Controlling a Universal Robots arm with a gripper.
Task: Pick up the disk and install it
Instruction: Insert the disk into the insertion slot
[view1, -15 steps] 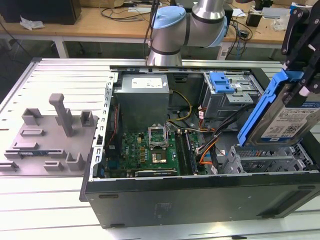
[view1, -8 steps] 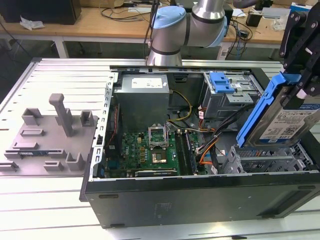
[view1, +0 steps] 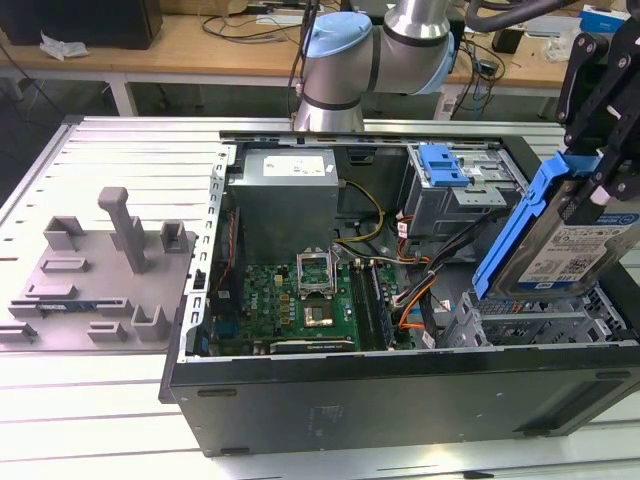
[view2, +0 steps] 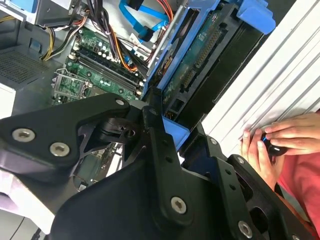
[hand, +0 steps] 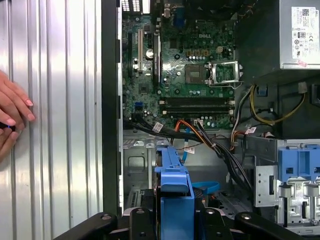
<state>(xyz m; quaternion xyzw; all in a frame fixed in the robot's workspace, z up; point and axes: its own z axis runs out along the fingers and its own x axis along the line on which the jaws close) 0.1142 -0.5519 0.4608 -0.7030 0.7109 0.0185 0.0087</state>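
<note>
Open computer case (view1: 400, 400) lies on the ribbed table (view1: 90, 420). The disk (view1: 565, 245) hangs tilted over its drive cage (view1: 540, 325), at the exterior view's right, gripper (view1: 600, 165) jaws pinching its upper edge. Both wrist views add a person's hand (hand: 12, 117) beside the case.

ROOM: your end effector (view1: 597, 165) holds the disk (view1: 565, 245) tilted over the drive cage (view1: 530, 325), whose top is open | BLOCKS: cable bundle (view1: 415, 300) just beside the cage; case wall (hand: 111, 100) on its other side | WATCH: a person's hand (hand: 12, 112) rests on the counter (hand: 60, 150) near that wall
</note>
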